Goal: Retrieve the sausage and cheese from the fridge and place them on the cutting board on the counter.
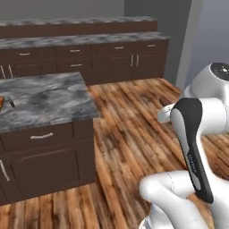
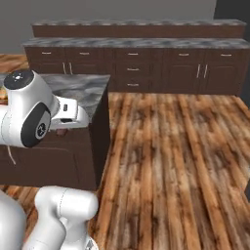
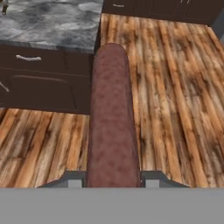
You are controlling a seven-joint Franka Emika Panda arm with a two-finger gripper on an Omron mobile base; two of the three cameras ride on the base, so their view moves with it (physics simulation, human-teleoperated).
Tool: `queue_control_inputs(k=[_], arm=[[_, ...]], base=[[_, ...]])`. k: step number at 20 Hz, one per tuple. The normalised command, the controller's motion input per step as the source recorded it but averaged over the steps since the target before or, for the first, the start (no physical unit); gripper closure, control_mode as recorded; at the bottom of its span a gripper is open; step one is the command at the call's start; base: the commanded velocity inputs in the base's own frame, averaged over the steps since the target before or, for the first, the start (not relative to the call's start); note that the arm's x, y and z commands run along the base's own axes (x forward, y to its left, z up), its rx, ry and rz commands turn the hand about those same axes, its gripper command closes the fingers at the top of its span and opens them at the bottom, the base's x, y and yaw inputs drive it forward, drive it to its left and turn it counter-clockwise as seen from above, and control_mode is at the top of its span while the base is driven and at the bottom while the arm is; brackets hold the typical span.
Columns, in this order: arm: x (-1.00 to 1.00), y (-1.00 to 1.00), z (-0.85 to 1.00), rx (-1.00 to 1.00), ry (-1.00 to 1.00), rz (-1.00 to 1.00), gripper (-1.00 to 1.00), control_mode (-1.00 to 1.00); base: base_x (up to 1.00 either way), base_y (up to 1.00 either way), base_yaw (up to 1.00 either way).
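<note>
Sausage (image 3: 113,118) | mottled reddish-brown cylinder, rounded end | pinched in pincer (image 3: 112,177) | above wood floor

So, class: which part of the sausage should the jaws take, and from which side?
Across its narrow width, on the long flanks, not end to end: the sausage is a slim cylinder with a rounded tip. The gripper does this now, jaws pinching its near end from both sides, the rest sticking out ahead.

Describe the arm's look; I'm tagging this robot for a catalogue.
A glossy white arm of rounded, bulbous segments, with a long black curved panel bearing faint lettering. Its joint ends are dark round caps with small pale markings. No cables show. Pale grey finger bases flank the gripper.
</note>
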Motion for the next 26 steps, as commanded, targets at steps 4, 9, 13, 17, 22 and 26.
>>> queue_control_inputs(k=[4, 9, 13, 17, 22, 26], arm=[[0.0, 0.0, 0.0, 0.0, 0.0, 0.0, 1.0, 1.0], [0.0, 0.0, 0.0, 0.0, 0.0, 0.0, 1.0, 1.0], [0.0, 0.0, 0.0, 0.0, 0.0, 0.0, 1.0, 1.0], [0.0, 0.0, 0.0, 0.0, 0.0, 0.0, 1.0, 1.0], [0.0, 0.0, 0.0, 0.0, 0.0, 0.0, 1.0, 1.0], [0.0, 0.0, 0.0, 0.0, 0.0, 0.0, 1.0, 1.0]], base=[[0.05, 1.0, 0.01], [0.02, 1.0, 0.0], [0.17, 1.0, 0.0], [0.38, 1.0, 0.0], [0.59, 1.0, 0.01], [0.64, 1.0, 0.04]])
